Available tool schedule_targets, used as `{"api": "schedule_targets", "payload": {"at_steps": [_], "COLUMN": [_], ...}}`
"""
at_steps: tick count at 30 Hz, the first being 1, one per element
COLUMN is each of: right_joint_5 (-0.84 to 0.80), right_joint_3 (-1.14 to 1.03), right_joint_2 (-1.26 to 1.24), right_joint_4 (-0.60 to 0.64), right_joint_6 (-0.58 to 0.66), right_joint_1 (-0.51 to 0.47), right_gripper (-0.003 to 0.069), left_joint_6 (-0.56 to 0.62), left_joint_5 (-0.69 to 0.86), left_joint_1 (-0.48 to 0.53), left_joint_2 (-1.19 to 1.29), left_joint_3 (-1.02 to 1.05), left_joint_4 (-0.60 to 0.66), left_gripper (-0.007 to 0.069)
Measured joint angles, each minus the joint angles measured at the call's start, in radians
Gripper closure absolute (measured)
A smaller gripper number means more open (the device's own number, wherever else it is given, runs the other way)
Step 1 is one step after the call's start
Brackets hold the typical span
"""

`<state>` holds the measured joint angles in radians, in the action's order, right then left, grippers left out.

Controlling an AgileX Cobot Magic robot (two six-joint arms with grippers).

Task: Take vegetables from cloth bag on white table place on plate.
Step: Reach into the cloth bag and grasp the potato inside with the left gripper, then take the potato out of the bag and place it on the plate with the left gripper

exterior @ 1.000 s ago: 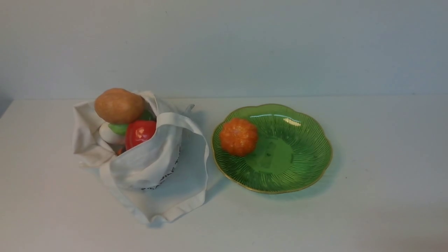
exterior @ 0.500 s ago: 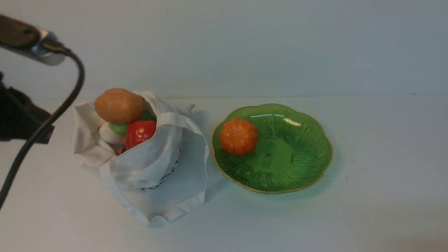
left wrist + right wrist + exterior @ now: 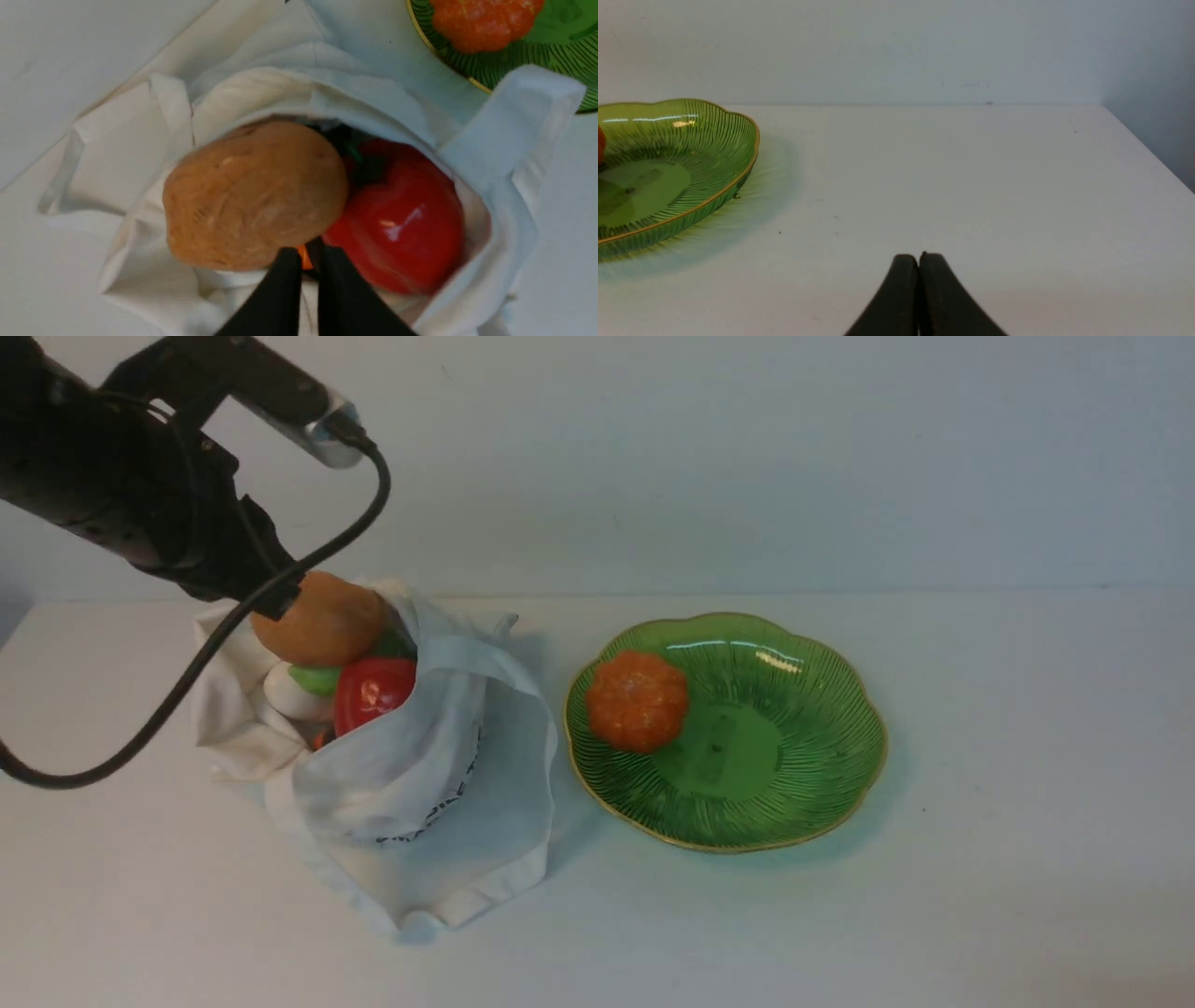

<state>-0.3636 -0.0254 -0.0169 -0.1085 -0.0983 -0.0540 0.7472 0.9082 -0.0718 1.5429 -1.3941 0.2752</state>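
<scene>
Front cam sits high on the robot's side, looking forward and down over the whole counter (image 3: pixel 1027 896) to the far wall (image 3: pixel 747 448). Left wrist cam hangs very close over the cloth bag (image 3: pixel 117 154), looking nearly straight down past the left end effector (image 3: pixel 308 249). Right wrist cam is low on the counter's right, facing roughly level toward the far wall. All three catch the plate (image 3: pixel 822 784); front and left wrist share the bag.
</scene>
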Motion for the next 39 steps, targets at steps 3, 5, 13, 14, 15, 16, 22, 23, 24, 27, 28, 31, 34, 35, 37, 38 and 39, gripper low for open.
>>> {"api": "schedule_targets", "payload": {"at_steps": [3,5,13,14,15,16,22,23,24,27,28,31,34,35,37,38,39], "right_joint_5": [0.0,0.0,0.0,0.0,0.0,0.0,0.0,0.0,0.0,0.0,0.0,0.0,0.0,0.0,0.0,0.0,0.0], "right_joint_3": [0.0,0.0,0.0,0.0,0.0,0.0,0.0,0.0,0.0,0.0,0.0,0.0,0.0,0.0,0.0,0.0,0.0], "right_joint_2": [0.0,0.0,0.0,0.0,0.0,0.0,0.0,0.0,0.0,0.0,0.0,0.0,0.0,0.0,0.0,0.0,0.0], "right_joint_4": [0.0,0.0,0.0,0.0,0.0,0.0,0.0,0.0,0.0,0.0,0.0,0.0,0.0,0.0,0.0,0.0,0.0], "right_joint_6": [0.0,0.0,0.0,0.0,0.0,0.0,0.0,0.0,0.0,0.0,0.0,0.0,0.0,0.0,0.0,0.0,0.0], "right_joint_1": [0.0,0.0,0.0,0.0,0.0,0.0,0.0,0.0,0.0,0.0,0.0,0.0,0.0,0.0,0.0,0.0,0.0], "right_gripper": [0.0669,0.0669,0.0669,0.0669,0.0669,0.0669,0.0669,0.0669,0.0669,0.0669,0.0669,0.0669,0.0669,0.0669,0.0669,0.0669,0.0669], "left_joint_6": [0.094,0.182,0.462,0.482,0.494,0.5,0.538,0.539,0.541,0.54,0.53,0.505,0.487,0.485,0.48,0.481,0.481], "left_joint_5": [-0.044,-0.044,-0.09,-0.103,-0.11,-0.114,-0.164,-0.181,-0.184,-0.193,-0.198,-0.199,-0.188,-0.188,-0.174,-0.174,-0.174], "left_joint_1": [0.0,0.0,0.0,0.0,0.0,0.0,0.0,0.0,0.0,0.0,0.0,0.0,0.0,0.0,0.0,0.0,0.0], "left_joint_2": [0.032,0.045,0.099,0.111,0.123,0.128,0.187,0.197,0.203,0.213,0.217,0.213,0.19,0.183,0.122,0.1,0.076], "left_joint_3": [-0.002,-0.002,-0.002,-0.002,-0.002,-0.002,-0.002,-0.002,-0.002,-0.002,-0.002,-0.002,-0.002,-0.002,-0.002,-0.002,-0.002], "left_joint_4": [0.001,0.001,0.0,-0.005,-0.009,-0.013,-0.049,-0.052,-0.052,-0.052,-0.053,-0.053,-0.053,-0.053,-0.039,-0.03,-0.018], "left_gripper": [0.0364,0.0248,-0.005,-0.0057,-0.0058,-0.0058,-0.0061,-0.0061,-0.0059,-0.0025,0.0013,0.0049,0.0049,0.0049,0.0049,0.0049,0.0049]}}
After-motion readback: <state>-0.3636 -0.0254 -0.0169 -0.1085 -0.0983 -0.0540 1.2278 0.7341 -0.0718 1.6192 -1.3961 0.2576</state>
